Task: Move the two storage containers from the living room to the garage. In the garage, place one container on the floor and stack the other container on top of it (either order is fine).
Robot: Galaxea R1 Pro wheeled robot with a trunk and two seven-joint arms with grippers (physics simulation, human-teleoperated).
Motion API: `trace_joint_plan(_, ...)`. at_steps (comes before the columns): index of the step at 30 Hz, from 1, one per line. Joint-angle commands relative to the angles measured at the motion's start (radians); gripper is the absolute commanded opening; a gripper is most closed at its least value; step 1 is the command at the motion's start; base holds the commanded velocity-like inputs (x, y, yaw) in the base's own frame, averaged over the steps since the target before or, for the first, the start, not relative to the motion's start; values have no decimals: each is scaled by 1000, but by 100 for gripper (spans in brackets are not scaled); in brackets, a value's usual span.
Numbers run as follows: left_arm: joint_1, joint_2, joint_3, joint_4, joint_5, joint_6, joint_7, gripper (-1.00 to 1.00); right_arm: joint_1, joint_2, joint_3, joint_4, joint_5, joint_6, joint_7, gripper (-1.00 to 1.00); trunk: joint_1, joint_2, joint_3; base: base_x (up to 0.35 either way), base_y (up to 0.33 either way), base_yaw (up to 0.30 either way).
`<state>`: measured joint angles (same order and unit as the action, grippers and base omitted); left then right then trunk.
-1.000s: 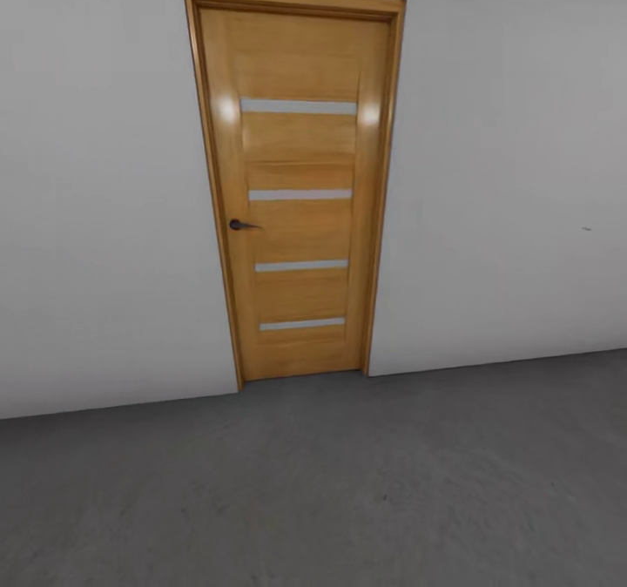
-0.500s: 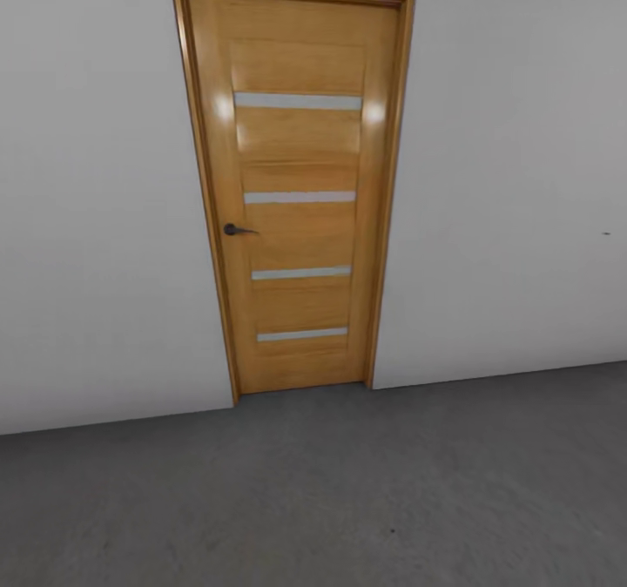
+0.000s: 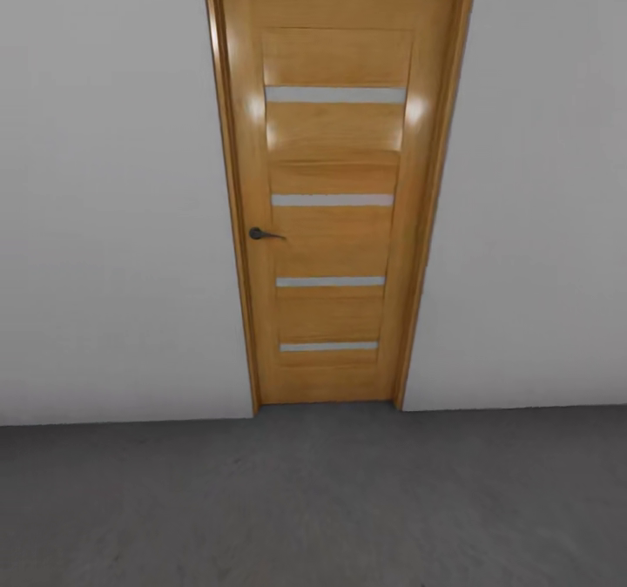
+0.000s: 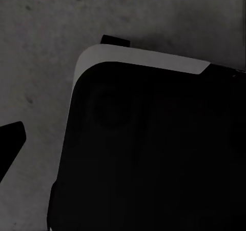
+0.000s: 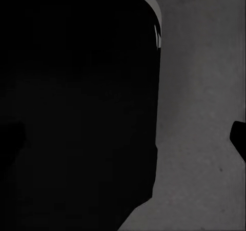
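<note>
The two storage containers are out of view, and so is the living room. The head view faces a plain grey-white garage wall (image 3: 104,221) above the dark grey concrete floor (image 3: 313,500). In the left wrist view, my left gripper (image 4: 123,143) hangs over the concrete, with one dark fingertip (image 4: 10,143) at the frame's edge and nothing between the fingers. My right gripper (image 5: 123,138) is likewise spread, its one distinct fingertip (image 5: 239,137) at the edge, and it holds nothing.
A closed light-wood door (image 3: 335,195) with several narrow frosted strips and a dark lever handle (image 3: 261,234) stands straight ahead. My black base with a pale rim (image 4: 143,59) sits under both wrists, as does its black body (image 5: 77,102).
The whole head view has shifted. The door now looks larger, sits further right and is cut off at the top, so the camera has moved closer. Nothing was picked up or let go.
</note>
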<state>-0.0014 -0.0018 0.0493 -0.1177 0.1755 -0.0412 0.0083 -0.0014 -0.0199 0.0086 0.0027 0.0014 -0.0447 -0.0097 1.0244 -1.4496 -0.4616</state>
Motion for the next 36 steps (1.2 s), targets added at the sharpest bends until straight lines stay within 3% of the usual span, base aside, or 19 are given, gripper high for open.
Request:
trace_joint_plan(1, 0, -1, 4, 0, 2, -2, 0, 100, 0, 0, 1, 0, 0, -3, -1, 100, 1, 0, -1, 322, -125, 266)
trace_joint_plan(8, 0, -1, 4, 0, 2, -2, 0, 100, 0, 0, 1, 0, 0, -4, -1, 100, 1, 0, -1, 314, -157, 171)
trace_joint_plan(27, 0, -1, 4, 0, 2, -3, 0, 100, 0, -3, 1, 0, 0, -4, -1, 100, 1, 0, -1, 292, -208, 8)
trace_joint_plan(36, 0, 0, 4, 0, 2, -3, 0, 100, 0, -5, 1, 0, 0, -5, -1, 100, 1, 0, -1, 313, -38, 0)
